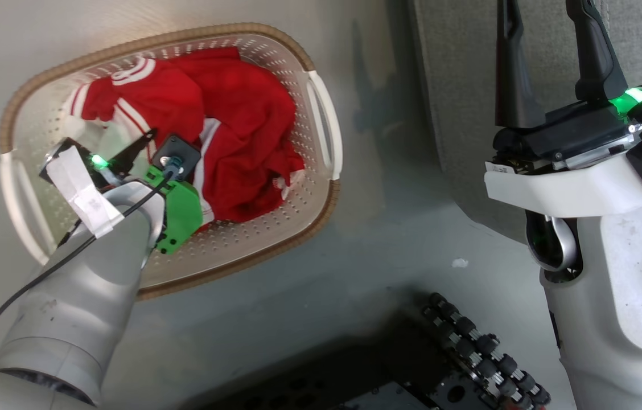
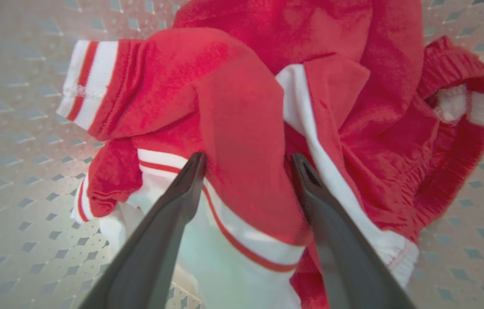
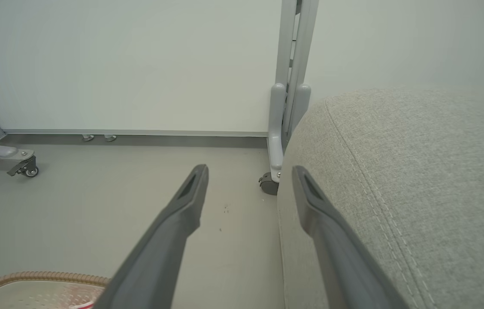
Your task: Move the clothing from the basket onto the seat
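We see the two soft red garments with white stripes crumpled inside the cream-white perforated plastic basket with brown woven-look rim. Our left jaws reach into this basket, wide apart around a red fold and gripping nothing. Our right jaws, equally apart and empty, hang right of the basket beside the grey fabric seat cushion.

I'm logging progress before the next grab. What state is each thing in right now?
clothing: crumpled in a heap inside the basket.
basket: upright on the floor, holding the clothing.
seat: no clothing on the visible part.
left gripper: open, straddling a fold of the clothing.
right gripper: open, empty, beside the seat.
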### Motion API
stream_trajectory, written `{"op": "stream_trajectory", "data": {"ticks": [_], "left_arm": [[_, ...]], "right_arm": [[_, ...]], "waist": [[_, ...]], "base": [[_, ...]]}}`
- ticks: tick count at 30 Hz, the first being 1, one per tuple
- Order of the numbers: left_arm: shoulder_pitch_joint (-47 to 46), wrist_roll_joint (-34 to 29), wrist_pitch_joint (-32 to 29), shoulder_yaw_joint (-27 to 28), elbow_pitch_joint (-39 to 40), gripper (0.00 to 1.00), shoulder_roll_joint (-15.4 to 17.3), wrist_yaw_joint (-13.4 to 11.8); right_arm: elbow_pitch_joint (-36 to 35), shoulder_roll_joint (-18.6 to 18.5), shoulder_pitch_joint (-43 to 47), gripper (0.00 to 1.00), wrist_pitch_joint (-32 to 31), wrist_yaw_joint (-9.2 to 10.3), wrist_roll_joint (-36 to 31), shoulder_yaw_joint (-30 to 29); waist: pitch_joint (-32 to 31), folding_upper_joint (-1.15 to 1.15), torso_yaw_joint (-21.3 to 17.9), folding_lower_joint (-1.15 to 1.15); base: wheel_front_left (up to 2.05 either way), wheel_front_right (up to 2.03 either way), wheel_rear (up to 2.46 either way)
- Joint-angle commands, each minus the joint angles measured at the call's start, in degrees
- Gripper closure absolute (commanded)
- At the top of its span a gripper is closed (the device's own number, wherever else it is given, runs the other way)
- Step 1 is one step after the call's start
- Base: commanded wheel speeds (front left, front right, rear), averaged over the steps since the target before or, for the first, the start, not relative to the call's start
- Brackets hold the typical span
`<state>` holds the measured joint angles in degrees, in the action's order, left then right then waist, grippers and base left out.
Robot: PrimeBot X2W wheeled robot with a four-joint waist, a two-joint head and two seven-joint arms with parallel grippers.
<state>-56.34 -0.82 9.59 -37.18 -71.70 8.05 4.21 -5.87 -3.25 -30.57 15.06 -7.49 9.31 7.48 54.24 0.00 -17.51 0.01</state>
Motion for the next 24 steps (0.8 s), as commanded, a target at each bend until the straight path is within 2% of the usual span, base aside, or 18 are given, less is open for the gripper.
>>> {"op": "stream_trajectory", "data": {"ticks": [1, 4, 9, 10, 11, 17, 24], "left_arm": [[-1.2, -0.46, -0.21, -0.01, -0.35, 0.0, 1.08, -1.51], [-2.0, -1.18, -0.66, -0.41, -0.89, 0.0, 2.63, -4.97], [-2.39, -0.9, -1.56, -0.34, -1.51, 0.0, 3.79, -8.29], [-2.36, -0.61, -1.7, -0.29, -1.6, 0.8, 3.81, -8.6], [-2.44, -0.39, -1.28, -0.19, -1.59, 1.0, 3.77, -8.91], [-0.96, 1.44, 1.37, 0.58, -1.69, 1.0, 2.09, -9.61], [3.24, 4.23, 4.77, 1.44, -0.7, 1.0, -2.21, -9.84]], "right_arm": [[-0.44, 0.21, -0.61, 0.0, 0.17, 0.0, 0.79, 0.02], [-0.69, 0.34, -1.03, 0.0, 0.17, 0.0, 1.43, 0.78], [-1.28, 0.37, -0.85, 0.0, 0.17, 0.0, 2.68, 2.03], [-1.31, 0.35, -0.72, 0.0, 0.17, 0.0, 2.66, 2.18], [-1.25, 0.35, -0.59, 0.0, 0.17, 0.0, 2.64, 2.27], [-0.27, 0.31, 0.42, 0.0, 0.17, 0.0, 2.73, 1.67], [0.71, 0.28, 3.01, 0.0, 0.17, 0.0, 2.4, -0.41]], "waist": [[3.28, 0.0, -3.43, -0.01], [3.92, 0.0, -4.57, -0.01], [4.3, 0.0, -5.59, -0.01], [4.23, 0.0, -5.7, -0.01], [4.1, 0.0, -5.73, -0.01], [1.07, 0.0, -4.51, -0.01], [-7.6, 0.0, -0.15, -0.01]], "base": [[0.0, 0.0, 0.0], [0.0, 0.0, 0.0], [0.0, 0.0, 0.0], [0.0, 0.0, 0.0], [0.0, 0.0, 0.0], [0.0, 0.0, 0.0], [0.0, 0.0, 0.0]]}}
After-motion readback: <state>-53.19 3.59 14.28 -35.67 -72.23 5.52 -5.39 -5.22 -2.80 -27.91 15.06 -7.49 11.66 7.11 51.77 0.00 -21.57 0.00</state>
